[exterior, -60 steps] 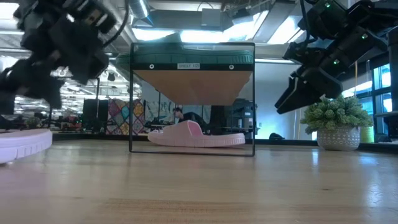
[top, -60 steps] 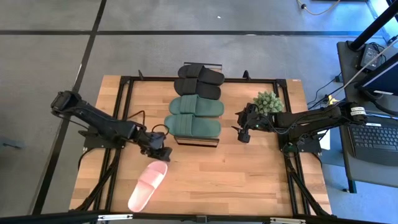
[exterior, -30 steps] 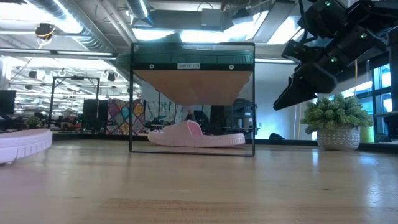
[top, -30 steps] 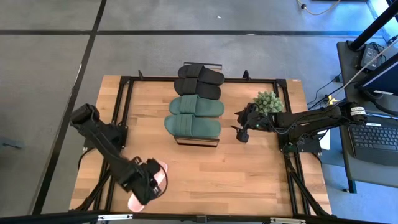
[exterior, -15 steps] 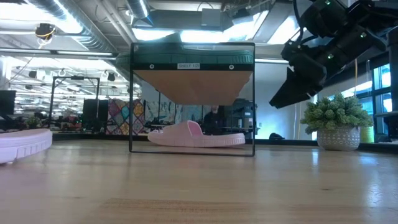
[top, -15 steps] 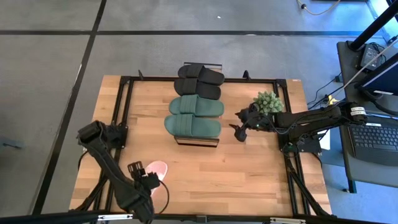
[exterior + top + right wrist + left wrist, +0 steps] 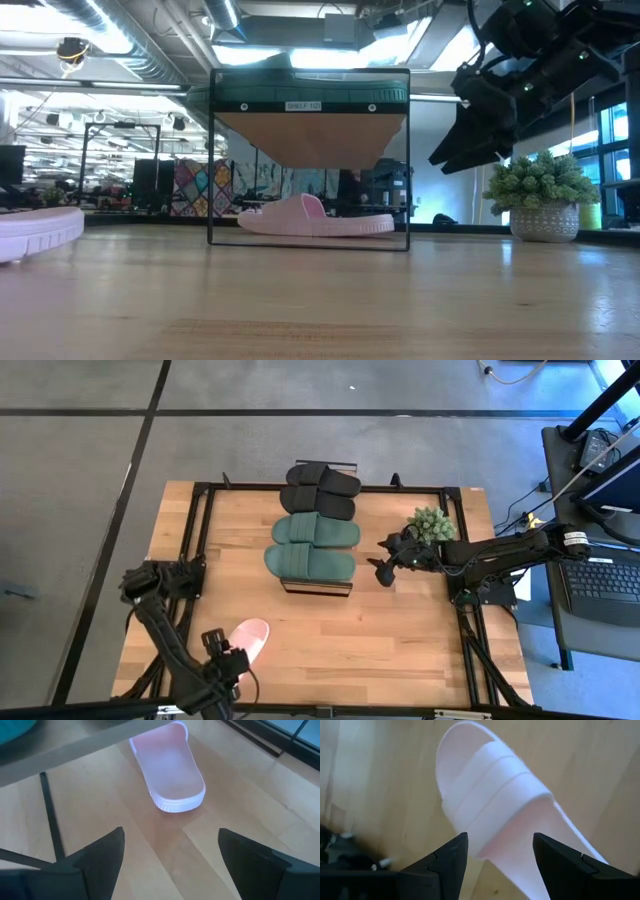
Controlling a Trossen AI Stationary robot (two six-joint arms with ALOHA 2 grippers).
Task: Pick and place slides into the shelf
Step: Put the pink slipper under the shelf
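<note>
A pale pink slide (image 7: 250, 633) lies sole down on the table near the front left; it also shows in the left wrist view (image 7: 495, 805) and at the left of the low view (image 7: 35, 230). My left gripper (image 7: 228, 668) hangs open over its near half, fingers (image 7: 451, 862) on either side without touching. The shelf (image 7: 316, 585) stands mid-table with black slides (image 7: 320, 490) and green slides (image 7: 312, 548) on top. Another pink slide (image 7: 315, 218) lies at the shelf's lowest level. My right gripper (image 7: 384, 572) hovers open right of the shelf, facing that slide (image 7: 170, 775).
A potted green plant (image 7: 430, 522) stands at the back right, close behind my right gripper, and shows in the low view (image 7: 545, 205). Black metal frame rails (image 7: 200, 530) run along the table's edges. Bare wood (image 7: 400, 650) lies at the front right.
My left gripper has gone toward the table's near edge along the pink slide, staying about level and rolling at the wrist; it now covers the slide's near half. The slide has stayed put. My right gripper has rolled in place beside the shelf.
</note>
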